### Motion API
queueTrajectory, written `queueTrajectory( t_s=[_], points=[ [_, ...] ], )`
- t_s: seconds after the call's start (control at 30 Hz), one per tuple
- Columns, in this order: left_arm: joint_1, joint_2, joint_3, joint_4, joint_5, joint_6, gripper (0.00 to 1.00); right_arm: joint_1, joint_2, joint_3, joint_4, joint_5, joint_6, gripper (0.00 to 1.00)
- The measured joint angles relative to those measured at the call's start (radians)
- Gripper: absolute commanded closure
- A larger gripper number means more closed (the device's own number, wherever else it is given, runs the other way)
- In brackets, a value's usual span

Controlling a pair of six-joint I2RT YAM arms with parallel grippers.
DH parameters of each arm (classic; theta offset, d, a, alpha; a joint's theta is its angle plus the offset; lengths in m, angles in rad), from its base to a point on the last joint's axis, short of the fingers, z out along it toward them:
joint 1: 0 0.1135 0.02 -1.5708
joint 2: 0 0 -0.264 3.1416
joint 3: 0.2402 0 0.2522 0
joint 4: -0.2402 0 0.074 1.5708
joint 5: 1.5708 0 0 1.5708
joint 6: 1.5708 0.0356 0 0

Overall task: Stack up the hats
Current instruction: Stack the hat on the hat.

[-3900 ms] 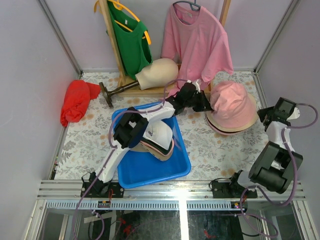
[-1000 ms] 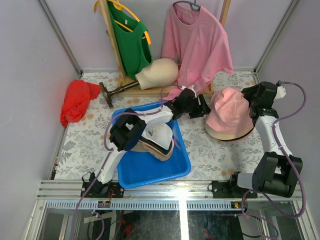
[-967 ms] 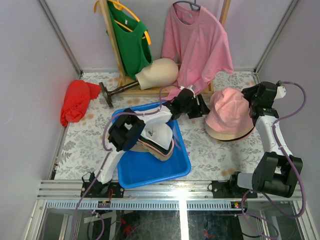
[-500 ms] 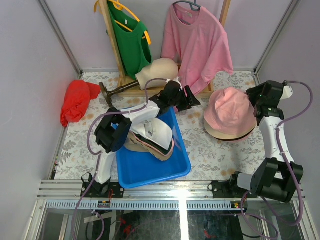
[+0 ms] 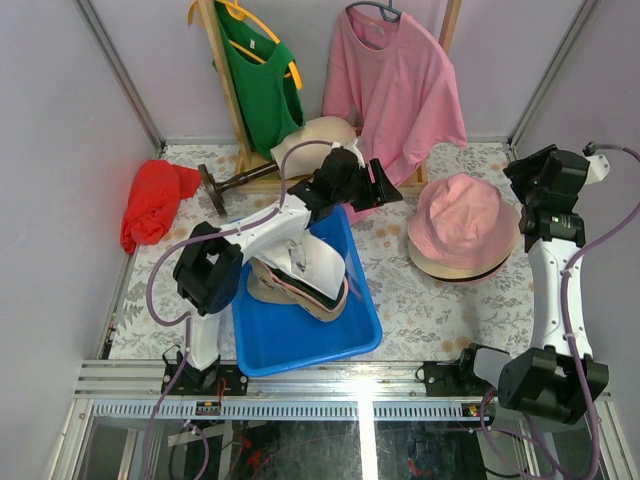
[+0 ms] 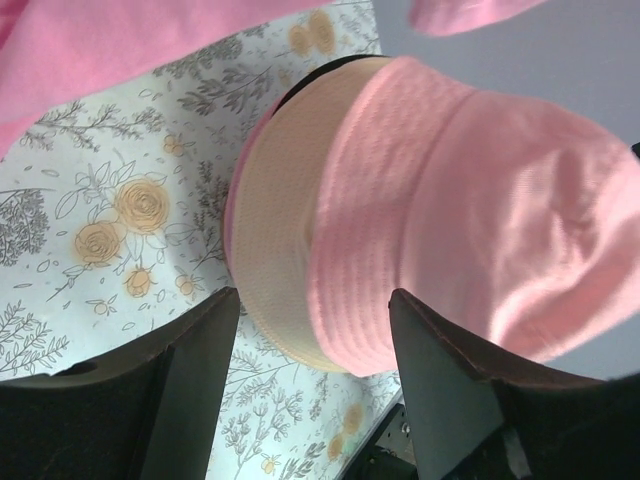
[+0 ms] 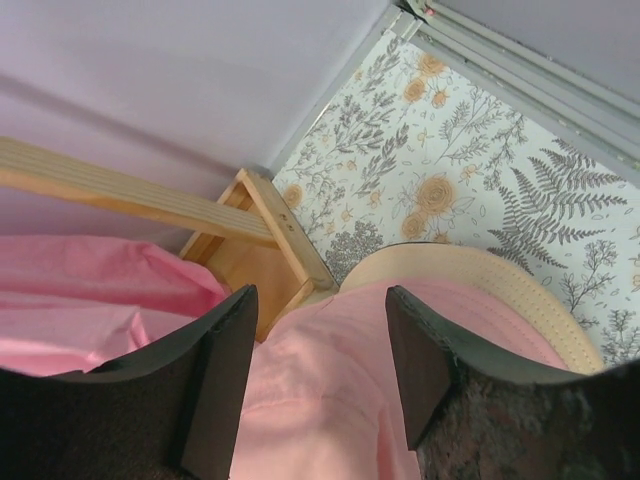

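Found the left gripper point(image 6: 312, 300) open, with jaws parted on nothing. Since a second earlier, drawn back from the left side of the pink bucket hat point(image 5: 465, 215) to upper middle of the overhead view, just beside the mannequin head point(image 5: 310, 140). Found the right gripper point(image 7: 318, 300) open and empty too, lifted off the hat's right side toward the back wall. Saw that hat right of centre, uncovered, seated on a tan hat point(image 6: 275, 230). Spotted more hats point(image 5: 305, 275) piled in the blue tray point(image 5: 350, 335) at lower centre, overhead only. Caught the tan band's weave only from the left wrist. Caught the wooden stand foot point(image 7: 270, 225) close behind the hat from the right wrist.
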State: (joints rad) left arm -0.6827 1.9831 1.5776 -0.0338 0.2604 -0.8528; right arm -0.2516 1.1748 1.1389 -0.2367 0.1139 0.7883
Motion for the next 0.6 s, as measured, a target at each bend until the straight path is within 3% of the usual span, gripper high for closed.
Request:
queueTrajectory(
  t_s=[0.37, 0.5, 0.6],
  points=[
    [0.001, -0.165, 0.026, -0.17, -0.089, 0.142, 0.39, 0.081, -0.074, 0.19, -0.132, 0.009, -0.209, 0.39],
    [0.005, -0.303, -0.025, -0.222, -0.181, 0.212, 0.36, 0.114, -0.068, 0.238, -0.176, 0.032, -0.27, 0.4],
    [0.005, -0.428, -0.093, -0.251, -0.252, 0.249, 0.34, 0.216, -0.049, 0.278, -0.213, 0.058, -0.312, 0.39]
  ],
)
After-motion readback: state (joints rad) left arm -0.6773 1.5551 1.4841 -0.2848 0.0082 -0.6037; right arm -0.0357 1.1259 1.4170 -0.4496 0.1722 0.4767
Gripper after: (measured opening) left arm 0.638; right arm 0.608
